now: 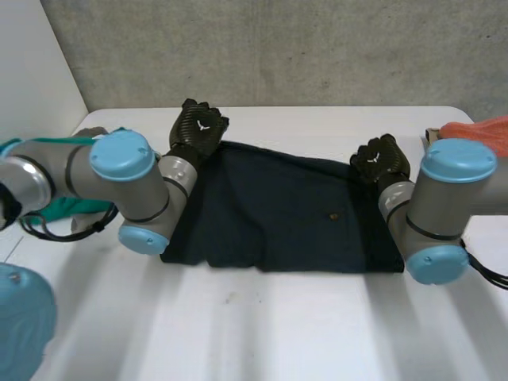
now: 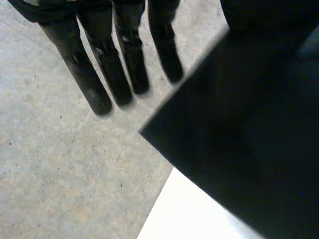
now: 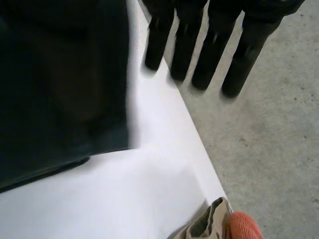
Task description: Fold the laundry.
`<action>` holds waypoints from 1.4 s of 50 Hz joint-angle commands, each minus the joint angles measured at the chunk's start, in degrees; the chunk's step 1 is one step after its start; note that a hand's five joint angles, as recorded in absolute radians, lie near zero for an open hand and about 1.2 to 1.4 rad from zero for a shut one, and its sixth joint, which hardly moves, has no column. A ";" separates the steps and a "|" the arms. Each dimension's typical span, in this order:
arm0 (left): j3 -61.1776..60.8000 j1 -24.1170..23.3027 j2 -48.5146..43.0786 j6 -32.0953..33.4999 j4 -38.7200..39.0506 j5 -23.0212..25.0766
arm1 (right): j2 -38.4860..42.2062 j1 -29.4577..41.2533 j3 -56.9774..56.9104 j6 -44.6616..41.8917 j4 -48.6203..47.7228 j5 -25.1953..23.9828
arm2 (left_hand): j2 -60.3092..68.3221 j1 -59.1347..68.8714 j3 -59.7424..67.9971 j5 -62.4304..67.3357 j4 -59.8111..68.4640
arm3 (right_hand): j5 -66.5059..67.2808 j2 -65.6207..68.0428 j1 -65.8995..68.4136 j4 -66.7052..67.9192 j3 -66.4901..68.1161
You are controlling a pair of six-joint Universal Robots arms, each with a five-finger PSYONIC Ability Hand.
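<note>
A dark navy garment (image 1: 278, 206) is held up between my hands over the white table (image 1: 278, 325). My left hand (image 1: 198, 127) is at the garment's far left corner. In the left wrist view its fingers (image 2: 119, 64) are straight and hold the garment, with the cloth's corner (image 2: 249, 124) beside them. My right hand (image 1: 382, 159) is at the far right corner. Its fingers (image 3: 209, 45) are also straight and hold the garment, just past the cloth's edge (image 3: 60, 84).
A green cloth (image 1: 71, 208) lies behind my left arm at the table's left side. An orange cloth (image 1: 484, 127) and a beige piece (image 3: 209, 226) sit at the right edge. The table's far edge (image 3: 199, 149) runs just beyond both hands.
</note>
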 commanded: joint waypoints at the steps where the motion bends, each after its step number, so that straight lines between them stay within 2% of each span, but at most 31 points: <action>1: -1.46 -2.09 -1.09 -0.54 0.86 0.25 | 1.40 0.11 -0.45 2.36 -1.71 0.74 | -26.91 -23.03 -28.51 -28.41 -28.22 | -19.39 -18.16 -17.64 -20.22 -19.60; 3: -4.09 -2.97 0.75 -0.89 0.78 0.16 | -0.71 0.03 2.36 4.64 -1.18 0.74 | -26.91 -23.03 -28.51 -28.41 -28.22 | -19.39 -18.16 -17.64 -20.22 -19.60; 9: -14.11 -3.06 8.92 -1.16 0.86 0.25 | -15.73 -0.59 13.43 17.90 6.54 -1.01 | -26.91 -23.03 -28.51 -28.41 -28.22 | -19.39 -18.16 -17.64 -20.22 -19.60; 11: -17.72 -2.97 11.21 -1.59 0.78 0.16 | -18.29 -0.76 15.54 20.98 9.09 -2.76 | -26.91 -23.03 -28.51 -28.41 -28.22 | -19.39 -18.16 -17.64 -20.22 -19.60; 12: -18.77 -2.97 11.73 -1.77 0.78 0.16 | -19.34 -1.20 17.38 23.43 11.54 -5.21 | -26.91 -23.03 -28.51 -28.41 -28.22 | -18.50 -17.27 -16.75 -19.33 -18.72; 17: -24.14 -2.71 15.51 -5.10 0.78 0.08 | -19.53 -5.15 22.40 25.21 14.99 -11.64 | -26.91 -23.03 -28.51 -28.41 -28.22 | -12.41 -11.19 -10.66 -13.25 -12.63; 22: -27.04 -2.53 17.27 -11.25 0.69 0.08 | -18.48 -5.69 24.25 25.21 12.36 -13.23 | -26.91 -23.03 -28.51 -28.41 -28.22 | -8.38 -7.16 -6.63 -9.22 -8.60; 26: -27.31 -2.62 18.33 -14.85 0.08 -0.19 | -14.35 -5.77 24.08 24.43 7.97 -11.57 | -26.91 -23.03 -28.51 -28.41 -28.22 | 5.70 6.93 7.46 4.87 5.49; 28: -27.48 -2.62 18.95 -15.92 -0.01 -0.19 | -13.46 -6.56 23.64 23.28 7.26 -9.55 | -26.91 -23.03 -28.51 -28.41 -28.22 | 49.45 50.68 51.20 48.62 49.24; 31: -28.01 -2.62 20.70 -17.33 -0.10 -0.27 | -14.25 -7.70 24.86 20.83 5.60 -6.83 | -26.91 -23.03 -28.51 -28.41 -28.22 | 50.61 51.84 52.36 49.78 50.40; 34: -28.62 -2.80 22.98 -17.94 -0.19 -0.28 | -17.49 -8.93 26.27 17.49 3.92 -5.41 | -26.91 -23.03 -28.51 -28.41 -28.22 | 50.61 51.84 52.36 49.78 50.40; 38: -30.73 -2.71 26.59 -18.21 -0.19 -0.19 | -23.56 -13.15 29.52 7.84 3.74 -5.23 | -26.91 -23.03 -28.51 -28.41 -28.22 | 50.61 51.84 52.36 49.78 50.40; 39: -31.17 -2.71 27.29 -18.30 -0.19 -0.27 | -25.05 -14.81 30.57 2.68 3.66 -5.76 | -26.91 -23.03 -28.51 -28.41 -28.22 | 50.61 51.84 52.36 49.78 50.40; 43: -33.28 -2.54 30.10 -18.65 -0.19 -0.19 | -25.85 -15.19 30.50 -5.36 2.60 -5.94 | -26.91 -23.03 -28.51 -28.41 -28.22 | 50.61 51.84 52.36 49.78 50.40; 44: -33.63 -2.53 30.54 -18.82 -0.10 -0.19 | -25.94 -13.96 30.06 -6.24 2.34 -6.11 | -26.91 -23.03 -28.51 -28.41 -28.22 | 50.61 51.84 52.36 49.78 50.40; 46: -34.34 -2.45 31.60 -19.52 -0.10 -0.36 | -25.77 -6.35 27.96 -6.69 -0.02 -6.99 | -26.91 -23.03 -28.51 -28.41 -28.22 | 50.61 51.84 52.36 49.78 50.40; 49: -35.04 -2.18 32.39 -20.57 -0.10 -0.54 | -25.59 1.06 25.84 -6.78 -3.80 -8.48 | -26.91 -23.03 -28.51 -28.41 -28.22 | 50.61 51.84 52.36 49.78 50.40; 50: -35.30 -2.01 32.66 -20.84 -0.19 -0.63 | -25.42 5.78 25.32 -6.78 -6.43 -9.70 | -26.91 -23.03 -28.51 -28.41 -28.22 | 50.61 51.84 52.36 49.78 50.40; 53: -36.62 -1.39 33.97 -22.16 -0.19 -0.63 | -23.58 11.43 25.57 -6.78 -10.39 -12.43 | -26.91 -23.03 -28.51 -28.41 -28.22 | 50.61 51.84 52.36 49.78 50.40; 54: -36.97 -1.22 34.41 -22.34 -0.19 -0.63 | -20.70 14.76 25.75 -7.47 -11.62 -14.53 | -26.91 -23.03 -28.51 -28.41 -28.22 | 50.61 51.84 52.36 49.78 50.40; 58: -38.38 -0.51 35.82 -23.74 -0.45 -0.63 | -13.58 21.71 26.54 -10.10 -12.51 -20.07 | -26.91 -23.03 -28.51 -28.41 -28.22 | 50.61 51.84 52.36 49.78 50.40; 61: -38.65 -0.43 36.79 -24.62 -1.68 -0.63 | -11.27 23.40 26.45 -12.49 -12.34 -21.75 | -26.91 -23.03 -28.51 -28.41 -28.22 | 50.61 51.84 52.36 49.78 50.40; 62: -38.65 -0.43 36.88 -24.89 -2.12 -0.63 | -11.27 23.32 27.06 -13.45 -12.25 -23.24 | -26.91 -23.03 -28.51 -28.41 -28.22 | 34.52 35.74 36.27 33.68 34.30; 64: -38.47 -0.43 37.05 -25.24 -3.00 -0.71 | -11.53 23.06 27.16 -13.46 -12.25 -23.34 | -26.91 -23.03 -28.51 -28.41 -28.22 | 19.81 21.04 21.56 18.98 19.60; 65: -38.30 -0.43 37.05 -25.41 -3.18 -0.72 | -12.05 23.23 27.42 -13.11 -12.25 -23.08 | -26.91 -23.03 -28.51 -28.41 -28.22 | -3.26 -2.03 -1.51 -4.09 -3.48; 66: -38.03 -0.43 37.05 -25.50 -3.44 -0.72 | -12.32 23.23 27.59 -12.85 -12.25 -22.99 | -26.91 -23.03 -28.51 -28.41 -28.22 | -13.31 -12.09 -11.56 -14.15 -13.53; 67: -37.86 -0.43 37.05 -25.50 -3.53 -0.72 | -12.84 22.97 27.86 -12.49 -12.25 -22.90 | -26.91 -23.03 -28.51 -28.41 -28.22 | -19.39 -18.16 -17.64 -20.22 -19.60; 70: -36.72 -0.43 37.05 -25.77 -3.53 -0.80 | -18.28 20.16 29.87 -7.15 -12.08 -23.08 | -26.69 -22.82 -28.30 -28.19 -28.00 | -19.39 -18.16 -17.64 -20.22 -19.60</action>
